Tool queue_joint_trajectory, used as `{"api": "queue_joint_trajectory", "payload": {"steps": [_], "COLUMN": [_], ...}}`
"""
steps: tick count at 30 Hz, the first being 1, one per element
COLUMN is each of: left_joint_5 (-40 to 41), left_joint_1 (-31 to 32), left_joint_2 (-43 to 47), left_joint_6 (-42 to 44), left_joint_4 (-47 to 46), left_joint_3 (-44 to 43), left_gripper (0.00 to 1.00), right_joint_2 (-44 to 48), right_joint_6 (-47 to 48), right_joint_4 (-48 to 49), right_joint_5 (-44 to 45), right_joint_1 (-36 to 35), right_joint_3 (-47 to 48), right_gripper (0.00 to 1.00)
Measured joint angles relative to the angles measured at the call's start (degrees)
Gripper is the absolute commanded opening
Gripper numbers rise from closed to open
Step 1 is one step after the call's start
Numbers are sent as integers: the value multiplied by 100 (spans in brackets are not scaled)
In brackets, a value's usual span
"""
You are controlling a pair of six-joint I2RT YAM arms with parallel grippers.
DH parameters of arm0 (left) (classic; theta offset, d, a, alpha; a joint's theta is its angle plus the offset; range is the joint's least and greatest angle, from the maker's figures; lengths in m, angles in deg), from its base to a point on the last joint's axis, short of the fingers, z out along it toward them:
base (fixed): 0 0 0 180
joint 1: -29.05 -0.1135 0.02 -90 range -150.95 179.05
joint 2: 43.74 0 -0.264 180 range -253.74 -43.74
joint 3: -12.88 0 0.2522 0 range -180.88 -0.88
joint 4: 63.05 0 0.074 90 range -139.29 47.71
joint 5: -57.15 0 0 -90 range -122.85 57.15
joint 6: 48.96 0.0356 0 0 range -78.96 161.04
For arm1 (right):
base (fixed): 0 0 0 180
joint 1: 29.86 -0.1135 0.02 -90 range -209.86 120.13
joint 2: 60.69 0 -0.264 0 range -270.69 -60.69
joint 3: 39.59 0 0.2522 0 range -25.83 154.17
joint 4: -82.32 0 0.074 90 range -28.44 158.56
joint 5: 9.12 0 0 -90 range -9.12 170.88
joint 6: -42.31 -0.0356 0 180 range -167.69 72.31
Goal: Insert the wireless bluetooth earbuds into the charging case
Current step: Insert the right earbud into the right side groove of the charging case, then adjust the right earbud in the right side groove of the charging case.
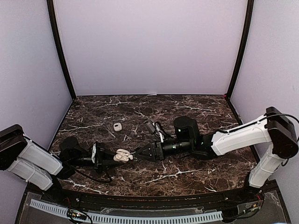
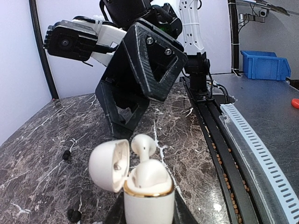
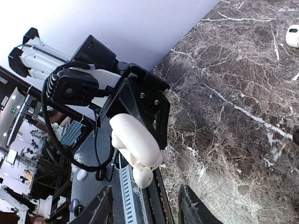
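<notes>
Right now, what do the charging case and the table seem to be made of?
The charging case looks like glossy white plastic: soft highlights, with a gold-coloured band at its rim. The table has a dark brown marble look with white veins; real stone or printed laminate, I cannot tell.

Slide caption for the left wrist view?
Left gripper holds the open charging case, a white earbud sticking up from it; right gripper close by, open.
</notes>
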Motion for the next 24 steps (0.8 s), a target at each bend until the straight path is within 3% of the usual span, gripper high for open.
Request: {"api": "queue_joint_trajectory", "payload": {"steps": [5,18,24], "left_joint_5": [-48,-74,-105], "left_joint_1": [0,0,0], "left_joint_2": [0,0,-11], "left_joint_6": [0,2,2], "left_joint_4": [-35,-35,-35], "left_joint_3": [0,0,-2], "left_gripper": [8,8,8], "right_joint_2": [0,-76,-258], "right_joint_6": [-50,166,203], "right_joint_4": [24,-76,-83], "right_joint_5": [-2,-122,-192], "right_joint_1": [0,-31,-79], "right_joint_3": [-31,192,341], "right_gripper": [20,18,13]}}
